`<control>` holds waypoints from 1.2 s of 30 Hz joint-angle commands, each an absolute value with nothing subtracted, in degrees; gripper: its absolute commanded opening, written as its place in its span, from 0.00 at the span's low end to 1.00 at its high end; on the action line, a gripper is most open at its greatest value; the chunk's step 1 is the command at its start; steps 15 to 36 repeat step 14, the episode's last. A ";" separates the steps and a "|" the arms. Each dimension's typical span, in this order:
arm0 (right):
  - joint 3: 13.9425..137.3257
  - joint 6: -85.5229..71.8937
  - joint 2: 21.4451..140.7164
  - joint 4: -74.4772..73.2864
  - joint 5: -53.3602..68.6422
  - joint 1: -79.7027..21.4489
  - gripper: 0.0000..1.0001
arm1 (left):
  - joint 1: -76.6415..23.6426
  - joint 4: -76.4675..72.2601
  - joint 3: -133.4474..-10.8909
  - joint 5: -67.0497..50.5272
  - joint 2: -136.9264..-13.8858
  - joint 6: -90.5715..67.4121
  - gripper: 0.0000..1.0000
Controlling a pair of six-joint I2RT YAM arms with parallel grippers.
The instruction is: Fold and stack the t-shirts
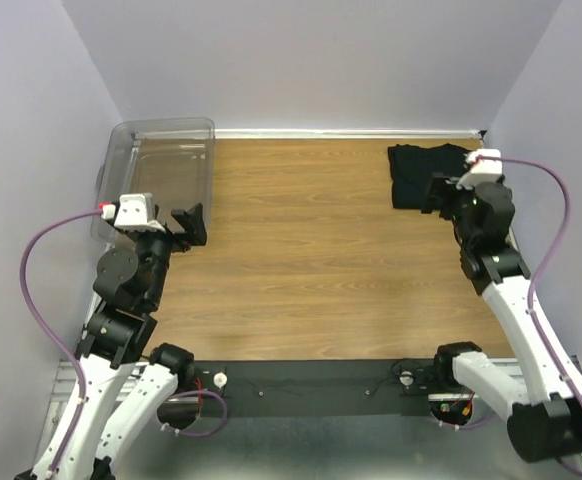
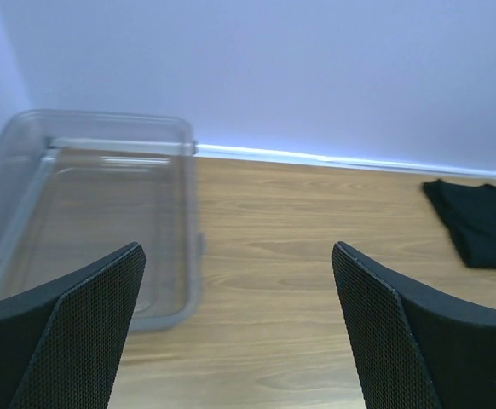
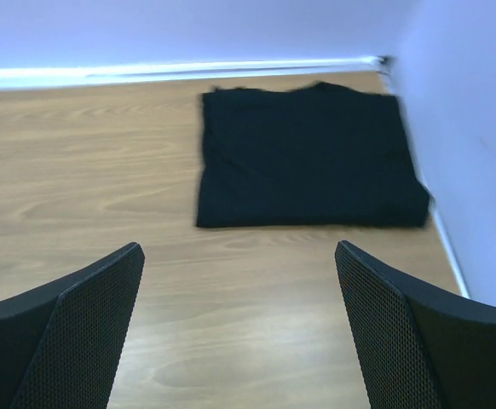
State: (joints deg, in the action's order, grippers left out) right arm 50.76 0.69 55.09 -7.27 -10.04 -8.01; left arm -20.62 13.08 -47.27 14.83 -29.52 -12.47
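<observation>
- Lying folded at the table's (image 1: 311,260) far-right corner, t-shirts (image 3: 303,158) are untouched.
- Left gripper (image 2: 238,249) is held spread beside clear bin (image 1: 161,128).
- Right gripper (image 3: 239,249) is held spread near t-shirts.

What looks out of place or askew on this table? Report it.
Nothing stands out. The folded t-shirts lie flat in a neat pile in the far right corner. The clear bin sits upright at the far left. The left gripper and right gripper are open, holding nothing.
</observation>
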 commanded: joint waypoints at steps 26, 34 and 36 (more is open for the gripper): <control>41.05 -2.12 44.47 -6.15 -33.49 -7.65 1.00 | -20.30 16.70 -41.75 20.48 -21.62 -8.70 0.98; 41.05 -2.12 44.47 -6.15 -33.49 -7.65 1.00 | -20.30 16.70 -41.75 20.48 -21.62 -8.70 0.98; 41.05 -2.12 44.47 -6.15 -33.49 -7.65 1.00 | -20.30 16.70 -41.75 20.48 -21.62 -8.70 0.98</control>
